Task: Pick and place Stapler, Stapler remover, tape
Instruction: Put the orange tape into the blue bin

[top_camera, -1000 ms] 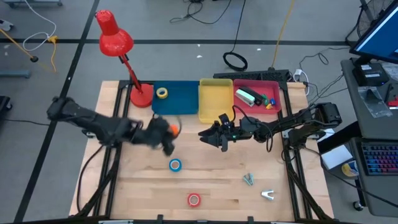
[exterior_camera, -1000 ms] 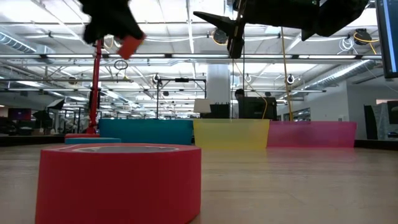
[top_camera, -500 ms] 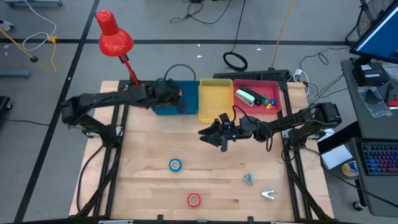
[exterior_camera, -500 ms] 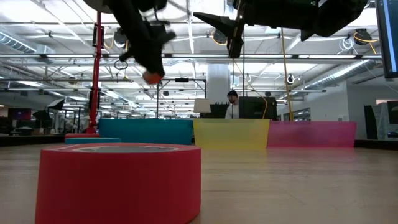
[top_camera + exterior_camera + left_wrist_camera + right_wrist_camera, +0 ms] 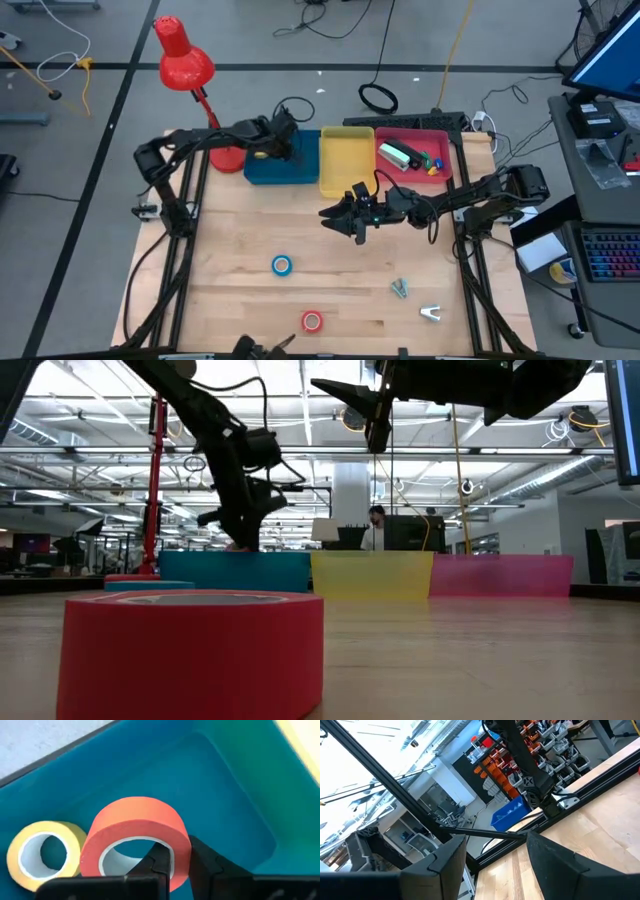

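My left gripper (image 5: 274, 148) reaches down into the blue bin (image 5: 300, 168) and is shut on the orange tape roll (image 5: 135, 832). The yellow roll (image 5: 44, 851) lies flat on the bin floor beside it. In the low view the left gripper (image 5: 240, 530) dips to the rim of the blue bin (image 5: 235, 570). The blue roll (image 5: 281, 265) and the red roll (image 5: 312, 321) lie flat on the table; the red roll (image 5: 190, 650) fills the low view's foreground. My right gripper (image 5: 335, 218) hangs open above the table's middle, touching nothing. My left gripper pinches the orange roll's wall (image 5: 177, 851) on the side nearest the wrist, one finger (image 5: 159, 862) inside the ring and the other (image 5: 212, 866) outside. The fingers come from above, slanting down into the blue bin. Whether the roll touches the bin floor I cannot tell.
A yellow bin (image 5: 345, 160) and a red bin (image 5: 415, 155) holding small items stand to the right of the blue one. A red desk lamp (image 5: 195, 85) stands at the far left corner. A small metal piece (image 5: 431, 313) and a clip (image 5: 400, 288) lie near the table's right front.
My left gripper has carried the orange roll from above the table's left middle toward the far edge, over the blue bin, then down into it beside the yellow roll. It stayed shut on the roll throughout.
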Controlling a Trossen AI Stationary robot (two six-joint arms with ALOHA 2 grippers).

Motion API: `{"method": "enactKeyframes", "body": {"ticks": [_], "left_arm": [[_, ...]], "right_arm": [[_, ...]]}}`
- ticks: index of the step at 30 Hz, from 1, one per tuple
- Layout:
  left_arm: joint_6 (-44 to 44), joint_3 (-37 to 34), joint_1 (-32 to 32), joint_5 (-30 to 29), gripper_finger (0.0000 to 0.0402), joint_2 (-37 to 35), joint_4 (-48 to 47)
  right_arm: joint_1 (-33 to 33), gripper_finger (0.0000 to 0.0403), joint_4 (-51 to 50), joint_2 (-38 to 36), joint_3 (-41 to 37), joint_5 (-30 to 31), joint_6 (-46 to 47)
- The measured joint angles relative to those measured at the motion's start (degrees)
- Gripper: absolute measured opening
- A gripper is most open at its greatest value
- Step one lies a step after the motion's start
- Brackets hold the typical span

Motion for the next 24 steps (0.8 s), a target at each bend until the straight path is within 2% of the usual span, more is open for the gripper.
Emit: {"method": "enactKeyframes", "body": {"ticks": [5,10,14,20,24], "left_arm": [[-1.6,0.0,2.6,2.7,0.0033,1.2,0.8],[-1.7,1.4,4.6,2.8,0.0033,1.2,0.5],[-1.6,6.2,5.8,3.5,0.0033,3.6,-1.0],[-0.1,17.3,5.7,3.4,0.0033,11.9,-12.3],[-0.4,19.9,5.5,3.4,0.0033,13.9,-15.7]], "right_arm": [[0.0,0.0201,0.0,0.0,0.0,0.0,0.0],[-0.2,0.0201,0.0,0.0,0.0,0.2,-1.3],[-0.7,0.0201,0.0,0.0,0.0,0.2,-2.7],[-1.0,0.0201,0.0,0.0,0.0,-0.1,-5.0],[-1.0,0.0201,-0.8,0.0,0.0,-0.1,-9.8]]}}
